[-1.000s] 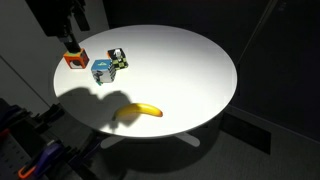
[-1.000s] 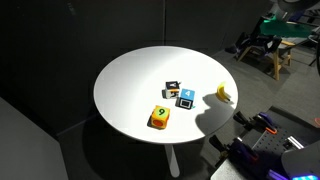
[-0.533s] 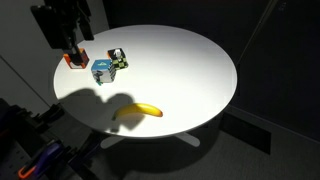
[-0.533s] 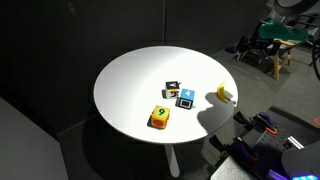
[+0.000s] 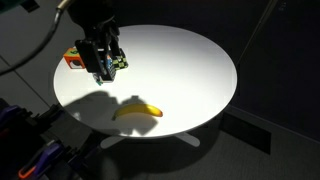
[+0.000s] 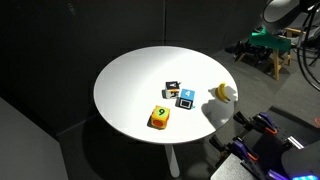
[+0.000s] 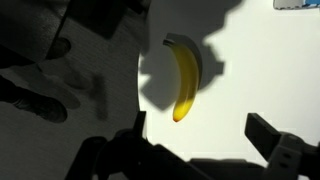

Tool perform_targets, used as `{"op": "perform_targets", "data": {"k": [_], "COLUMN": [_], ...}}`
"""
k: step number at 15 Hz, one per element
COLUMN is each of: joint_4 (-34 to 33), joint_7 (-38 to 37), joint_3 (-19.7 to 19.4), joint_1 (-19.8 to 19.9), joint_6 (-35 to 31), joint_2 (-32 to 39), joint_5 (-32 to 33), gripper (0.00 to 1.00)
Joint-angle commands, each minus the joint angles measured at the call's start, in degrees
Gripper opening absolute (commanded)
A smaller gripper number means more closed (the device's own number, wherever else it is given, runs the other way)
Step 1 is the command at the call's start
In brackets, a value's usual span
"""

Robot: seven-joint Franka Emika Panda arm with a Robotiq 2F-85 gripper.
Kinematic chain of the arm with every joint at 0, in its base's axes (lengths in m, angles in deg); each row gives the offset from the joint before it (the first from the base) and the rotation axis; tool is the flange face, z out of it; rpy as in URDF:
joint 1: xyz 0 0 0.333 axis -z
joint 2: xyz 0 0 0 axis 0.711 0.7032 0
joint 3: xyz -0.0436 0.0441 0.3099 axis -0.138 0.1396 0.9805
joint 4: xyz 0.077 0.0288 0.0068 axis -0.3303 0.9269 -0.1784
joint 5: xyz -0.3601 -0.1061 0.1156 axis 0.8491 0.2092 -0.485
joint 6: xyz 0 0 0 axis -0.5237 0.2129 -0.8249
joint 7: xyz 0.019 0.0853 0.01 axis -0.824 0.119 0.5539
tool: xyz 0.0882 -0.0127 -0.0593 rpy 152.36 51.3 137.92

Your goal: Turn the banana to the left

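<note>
The banana (image 5: 138,110) is yellow and curved and lies on the round white table (image 5: 190,60) near its front edge. It also shows in an exterior view (image 6: 222,93) at the table's right edge. In the wrist view the banana (image 7: 185,78) lies lengthwise, partly in shadow, beyond my gripper (image 7: 200,135). The gripper's two dark fingers stand wide apart with nothing between them. In an exterior view the gripper (image 5: 103,70) hangs in the air above the cubes, away from the banana.
An orange cube (image 6: 159,117), a blue cube (image 6: 186,98) and a multicoloured cube (image 6: 173,88) sit on the table. The arm hides the blue cube in an exterior view. The table's edge (image 7: 137,70) runs close beside the banana. Dark floor and equipment surround the table.
The arm has swung from the table's left edge in over the cubes, toward the banana. The banana and cubes have not moved.
</note>
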Motion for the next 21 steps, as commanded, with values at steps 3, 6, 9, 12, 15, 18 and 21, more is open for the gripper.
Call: {"op": "perform_targets", "data": {"k": [3, 6, 9, 12, 15, 18, 21], "joint_4": [-4.7, -7.5, -10.2, -13.3, -16.1, -17.1, -16.7], "joint_7": [-0.9, -0.9, -1.6, -3.4, -6.0, -8.2, -9.1], "joint_3": [-2.7, -4.1, -5.4, -7.0, -8.7, -9.9, -10.5], "joint_1": [-1.4, -2.1, -3.1, -4.9, -7.5, -10.3, -12.1], "joint_6": [-3.3, -2.5, -2.7, -2.7, -2.6, -3.2, -3.8], "joint_2": [8.8, 13.0, 17.2, 21.9, 26.2, 28.7, 30.1], "joint_5": [-1.0, -1.2, -0.4, 1.6, 3.8, 4.5, 3.8], "gripper": [1.0, 1.0, 1.0, 1.0, 1.0, 1.0, 1.0]}}
